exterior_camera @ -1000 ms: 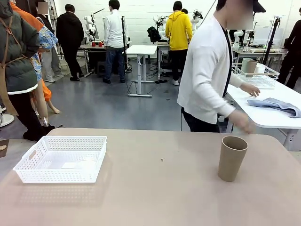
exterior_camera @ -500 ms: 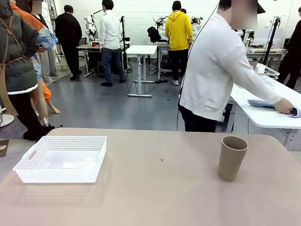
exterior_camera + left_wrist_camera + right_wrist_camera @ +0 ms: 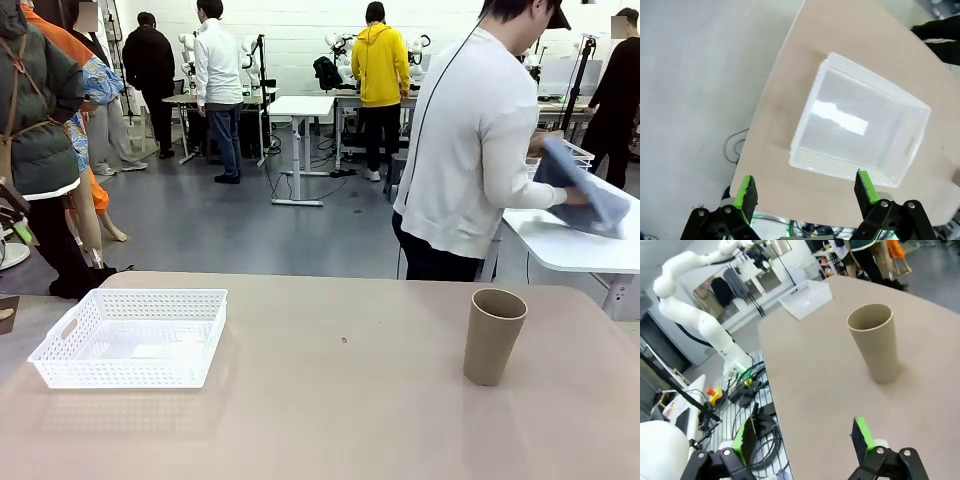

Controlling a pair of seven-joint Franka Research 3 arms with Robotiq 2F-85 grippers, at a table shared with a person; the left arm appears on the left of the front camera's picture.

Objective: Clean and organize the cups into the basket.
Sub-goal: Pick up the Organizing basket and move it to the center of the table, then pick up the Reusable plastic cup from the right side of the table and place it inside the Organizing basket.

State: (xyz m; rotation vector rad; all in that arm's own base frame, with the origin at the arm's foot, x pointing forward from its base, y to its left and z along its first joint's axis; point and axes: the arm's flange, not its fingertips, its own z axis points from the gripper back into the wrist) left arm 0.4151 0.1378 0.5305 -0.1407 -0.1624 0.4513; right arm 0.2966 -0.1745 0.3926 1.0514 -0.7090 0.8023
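One tan-brown cup (image 3: 494,335) is seen upright, mouth up, on the right side of the desk (image 3: 340,410). It is touched by nothing, and nothing can be made out inside it. The white basket (image 3: 125,372) is set on the left side of the desk, well apart from the cup, and its floor is seen bare from above in the left wrist view.

The cup is judged to be light and stiff, with a matte wall that should not slip much against the green pads. Because it is tall and narrows toward its foot, it is likely to be tipped by a sideways nudge. A hold across the upper half of the wall is advised, where the widening shape would stop it sliding down through the fingers. Only a moderate squeeze is called for, since a thin wall could be bent.

The right gripper (image 3: 804,435) is held spread wide on the near side of the cup, apart from it, with nothing between its fingers. The left gripper (image 3: 805,186) is likewise spread and is held above the desk on the near side of the basket, looking down on it.

At the far side, a person's back is turned to the desk, and a blue-grey cloth (image 3: 590,195) is held over another table at the far right.
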